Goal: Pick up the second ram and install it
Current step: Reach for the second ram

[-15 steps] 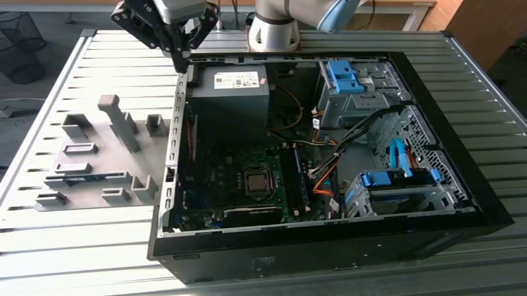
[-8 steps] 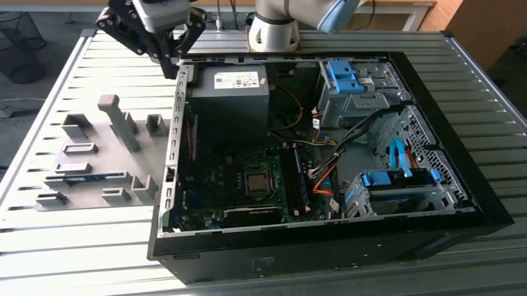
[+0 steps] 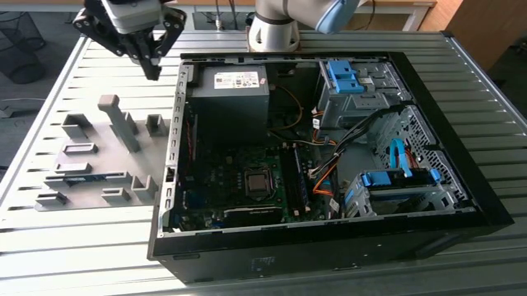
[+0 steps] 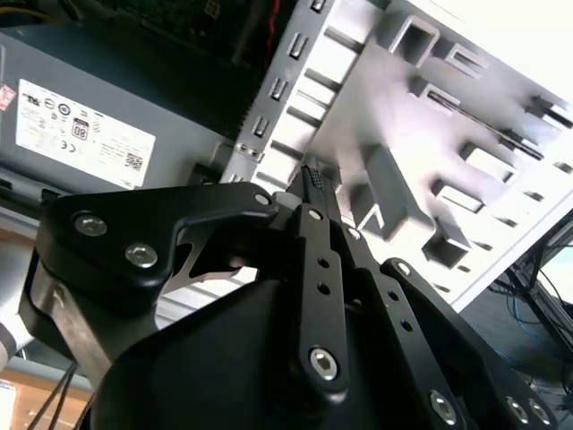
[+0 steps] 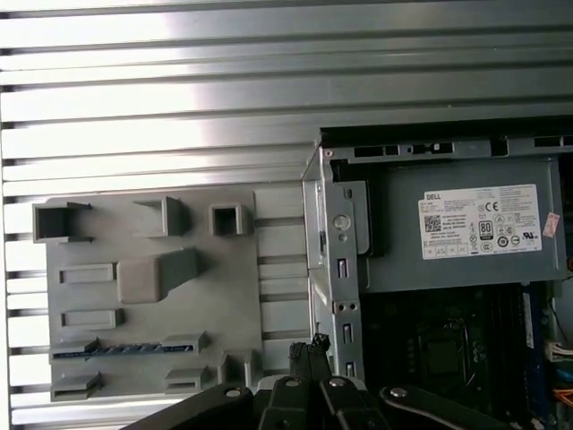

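While my tool (image 3: 152,73) hung over the worktop (image 3: 74,246), up by the far corner of the open PC case (image 3: 329,243) toward the exterior view's left, I'd honestly say the job had barely got going. The tool's fingers were pressed together with nothing between them, and you could see that pretty clearly in the second wrist view, where the tips (image 4: 313,179) met in a point. The second ram (image 3: 82,179) was standing on its long edge in its slot on the grey holder plate (image 3: 103,157), down at the end of the plate well apart from where I was. In the first wrist view it showed as a thin blue-green strip (image 5: 116,349) sitting between two low holder blocks, just beside my fingertips in the picture, but with clear air between us in reality. So no pickup, no contact, nothing carried. Inside the case, the memory slots (image 3: 295,182) sat next to the processor socket on the motherboard (image 3: 239,185), below the power supply (image 3: 231,92). I couldn't tell for sure whether a first stick was already seated there. By my reckoning, both the grab and the install were left to do.
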Robot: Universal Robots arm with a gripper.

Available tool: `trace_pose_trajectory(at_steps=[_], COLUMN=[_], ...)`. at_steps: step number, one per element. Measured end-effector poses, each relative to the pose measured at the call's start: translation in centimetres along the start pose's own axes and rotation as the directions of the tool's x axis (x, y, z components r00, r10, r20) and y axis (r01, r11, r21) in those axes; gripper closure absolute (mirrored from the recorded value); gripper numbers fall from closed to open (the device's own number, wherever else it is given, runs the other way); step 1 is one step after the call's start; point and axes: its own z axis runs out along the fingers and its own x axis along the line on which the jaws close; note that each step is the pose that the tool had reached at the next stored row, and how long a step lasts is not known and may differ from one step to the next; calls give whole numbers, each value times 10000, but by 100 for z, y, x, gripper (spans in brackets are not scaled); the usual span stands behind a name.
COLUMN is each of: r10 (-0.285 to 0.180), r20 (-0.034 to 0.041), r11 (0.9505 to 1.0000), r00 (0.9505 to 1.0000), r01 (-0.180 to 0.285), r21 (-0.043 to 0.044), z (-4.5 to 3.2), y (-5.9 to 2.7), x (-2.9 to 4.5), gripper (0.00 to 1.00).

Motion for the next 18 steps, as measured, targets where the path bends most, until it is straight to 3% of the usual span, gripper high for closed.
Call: trace_pose_trajectory(at_steps=[8,18], r10=[-1,0], r20=[0,-1], r11=[10000,10000], r00=[10000,10000], r01=[1,0], r21=[1,1], z=[-3,1], y=[-25,-40], x=[326,516], gripper=[89,89])
